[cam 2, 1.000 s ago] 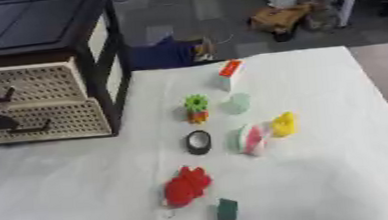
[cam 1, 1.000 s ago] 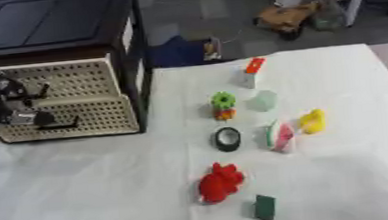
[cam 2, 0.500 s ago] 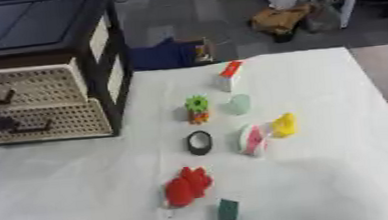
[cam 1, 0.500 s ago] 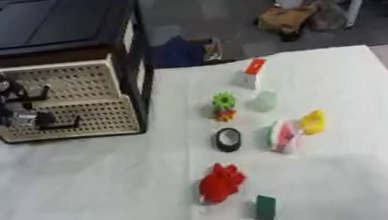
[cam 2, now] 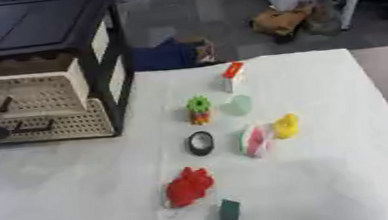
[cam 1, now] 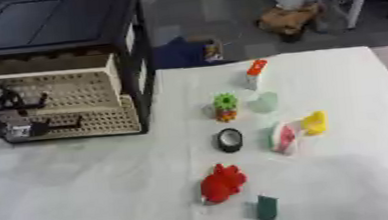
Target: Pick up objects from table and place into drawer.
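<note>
The left hand [cam 1: 1, 119] sat at the far left edge of the left eye view, a dark shape with silver parts pressed against the front of the drawer unit [cam 1: 62, 68]; whether its fingers were curled on a handle or simply resting there could not be made out. The right hand showed in neither view.

The unit was a black-framed box with a dark, smooth top, and its cream drawer fronts [cam 1: 74, 105] were perforated all over with small holes (the upper one appeared to stand a little forward of the frame). It stood on the left rear part of the bench [cam 1: 81, 192], which was covered in a plain white cloth.

The objects lay in a loose column to the right of the unit, all apart from it. Farthest back was a small white block with an orange-red top [cam 1: 254, 73]. Nearer came a green, gear-shaped piece on an orange base [cam 1: 225, 106], with a pale green translucent cup [cam 1: 264, 103] just beside it. Then a black ring [cam 1: 229, 140], a pink-and-white rounded piece [cam 1: 282, 137] and a yellow duck-like toy [cam 1: 314, 122]. Nearest were a lumpy red toy [cam 1: 222, 183] and a flat dark green block [cam 1: 267, 208].
</note>
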Controlling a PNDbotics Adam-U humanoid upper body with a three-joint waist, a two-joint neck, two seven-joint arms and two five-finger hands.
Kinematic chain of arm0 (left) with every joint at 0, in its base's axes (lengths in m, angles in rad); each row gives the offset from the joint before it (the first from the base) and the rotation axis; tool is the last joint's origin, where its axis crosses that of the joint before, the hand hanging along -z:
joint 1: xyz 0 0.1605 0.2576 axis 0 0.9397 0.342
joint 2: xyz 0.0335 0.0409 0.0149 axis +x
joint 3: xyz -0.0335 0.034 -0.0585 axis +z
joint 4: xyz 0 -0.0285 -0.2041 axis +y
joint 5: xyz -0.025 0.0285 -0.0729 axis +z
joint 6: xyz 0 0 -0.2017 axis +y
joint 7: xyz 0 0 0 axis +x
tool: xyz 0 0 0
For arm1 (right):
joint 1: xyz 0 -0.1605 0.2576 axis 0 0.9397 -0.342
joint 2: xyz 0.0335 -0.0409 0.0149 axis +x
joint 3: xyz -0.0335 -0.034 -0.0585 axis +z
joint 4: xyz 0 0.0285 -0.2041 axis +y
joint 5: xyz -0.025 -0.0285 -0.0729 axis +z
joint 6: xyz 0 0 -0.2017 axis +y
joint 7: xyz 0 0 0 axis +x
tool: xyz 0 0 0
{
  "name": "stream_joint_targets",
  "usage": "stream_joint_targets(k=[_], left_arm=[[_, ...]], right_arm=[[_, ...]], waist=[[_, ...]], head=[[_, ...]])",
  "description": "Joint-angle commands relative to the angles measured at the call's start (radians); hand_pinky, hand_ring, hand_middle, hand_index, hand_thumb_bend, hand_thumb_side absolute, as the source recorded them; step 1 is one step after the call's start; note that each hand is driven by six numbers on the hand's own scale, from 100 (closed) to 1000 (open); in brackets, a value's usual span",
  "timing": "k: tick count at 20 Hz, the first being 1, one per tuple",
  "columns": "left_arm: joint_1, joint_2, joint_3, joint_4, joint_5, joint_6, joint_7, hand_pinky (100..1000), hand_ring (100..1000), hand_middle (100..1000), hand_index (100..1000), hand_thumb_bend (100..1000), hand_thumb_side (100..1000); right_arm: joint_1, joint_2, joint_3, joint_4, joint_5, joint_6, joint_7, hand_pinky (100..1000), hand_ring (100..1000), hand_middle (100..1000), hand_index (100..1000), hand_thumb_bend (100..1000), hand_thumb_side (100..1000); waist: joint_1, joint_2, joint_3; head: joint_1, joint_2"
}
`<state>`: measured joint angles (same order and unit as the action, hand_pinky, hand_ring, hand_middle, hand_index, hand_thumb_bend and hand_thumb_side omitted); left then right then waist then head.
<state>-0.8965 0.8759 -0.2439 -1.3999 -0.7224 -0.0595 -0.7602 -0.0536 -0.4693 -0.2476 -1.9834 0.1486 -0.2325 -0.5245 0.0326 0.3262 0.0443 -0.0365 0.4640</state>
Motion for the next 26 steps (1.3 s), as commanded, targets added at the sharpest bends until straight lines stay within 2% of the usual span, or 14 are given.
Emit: stream_joint_targets(k=[1, 7, 17, 26], left_arm=[[0.007, 0.065, 0.008, -0.049, 0.026, 0.023, 0.014, 100, 100, 100, 761, 577, 1000], [0.072, 0.114, 0.002, -0.144, 0.058, 0.055, 0.028, 100, 100, 100, 755, 585, 1000], [0.162, 0.172, 0.001, -0.281, 0.098, 0.121, 0.055, 100, 100, 100, 751, 565, 1000], [0.244, 0.214, 0.010, -0.399, 0.118, 0.166, 0.078, 100, 100, 100, 752, 558, 1000]], right_arm=[[-0.009, -0.017, -0.013, -0.017, -0.002, 0.001, -0.003, 683, 639, 617, 842, 100, 1000], [-0.010, -0.017, -0.015, -0.017, -0.005, 0.000, -0.006, 684, 640, 618, 842, 100, 1000], [-0.011, -0.017, -0.018, -0.017, -0.010, -0.001, -0.008, 684, 641, 619, 842, 100, 1000], [-0.013, -0.015, -0.021, -0.017, -0.013, -0.002, -0.011, 684, 642, 619, 842, 100, 1000]], waist=[[-0.003, -0.024, 0.004], [-0.005, -0.026, 0.005], [-0.011, -0.032, 0.010], [-0.017, -0.034, 0.015]], head=[[-0.010, -0.003], [-0.024, 0.005], [-0.023, 0.016], [0.018, 0.011]])
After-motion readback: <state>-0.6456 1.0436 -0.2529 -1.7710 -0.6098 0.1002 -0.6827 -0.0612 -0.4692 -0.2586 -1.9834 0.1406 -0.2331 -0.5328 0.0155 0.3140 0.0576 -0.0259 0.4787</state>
